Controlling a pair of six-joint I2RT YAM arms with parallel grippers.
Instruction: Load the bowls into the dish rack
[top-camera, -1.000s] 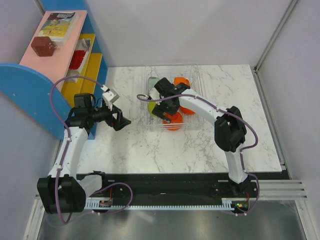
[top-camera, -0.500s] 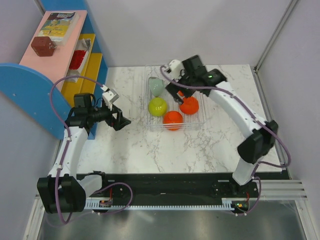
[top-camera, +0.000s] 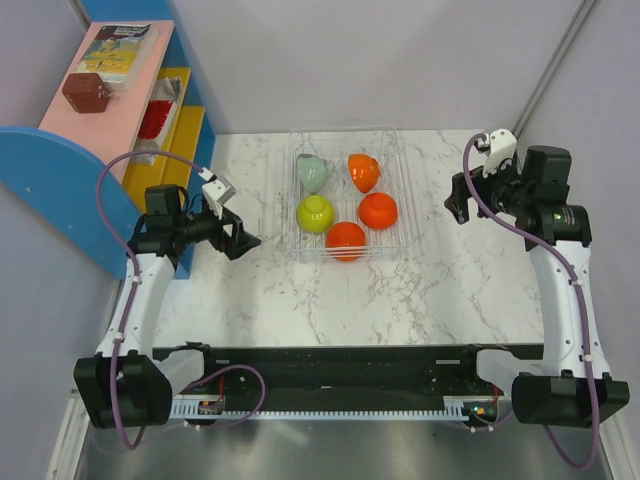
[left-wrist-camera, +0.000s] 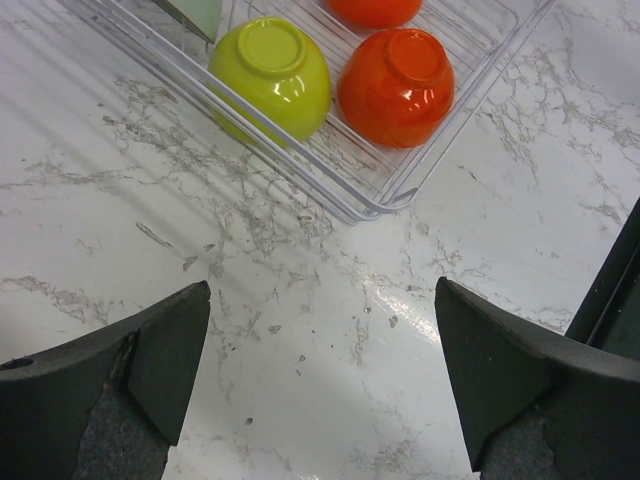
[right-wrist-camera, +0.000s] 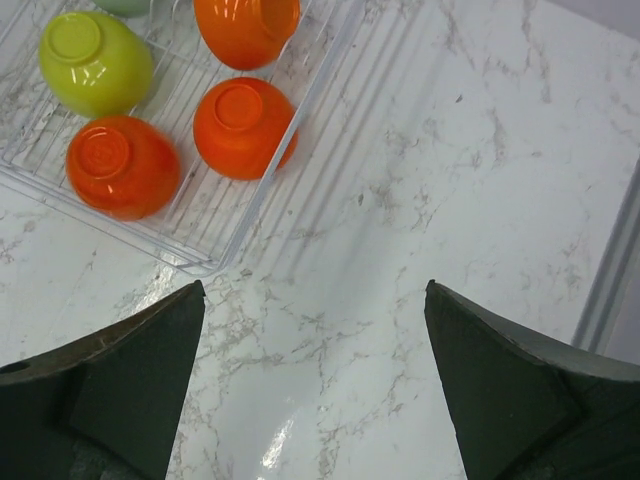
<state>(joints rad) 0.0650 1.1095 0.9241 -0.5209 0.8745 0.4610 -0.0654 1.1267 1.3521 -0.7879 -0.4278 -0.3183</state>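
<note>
Only the top view shows the pale green bowl (top-camera: 312, 172) whole

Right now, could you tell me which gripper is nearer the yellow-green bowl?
Left. The left gripper is just off the dish rack's left side, near the yellow-green bowl; the right gripper is beyond the rack's opposite side.

The white marbled table (top-camera: 400, 290) bears the dish rack (top-camera: 338, 160), set between the jaws of the left gripper (top-camera: 244, 241) and right gripper (top-camera: 455, 206), a near corner just ahead of each.
</note>
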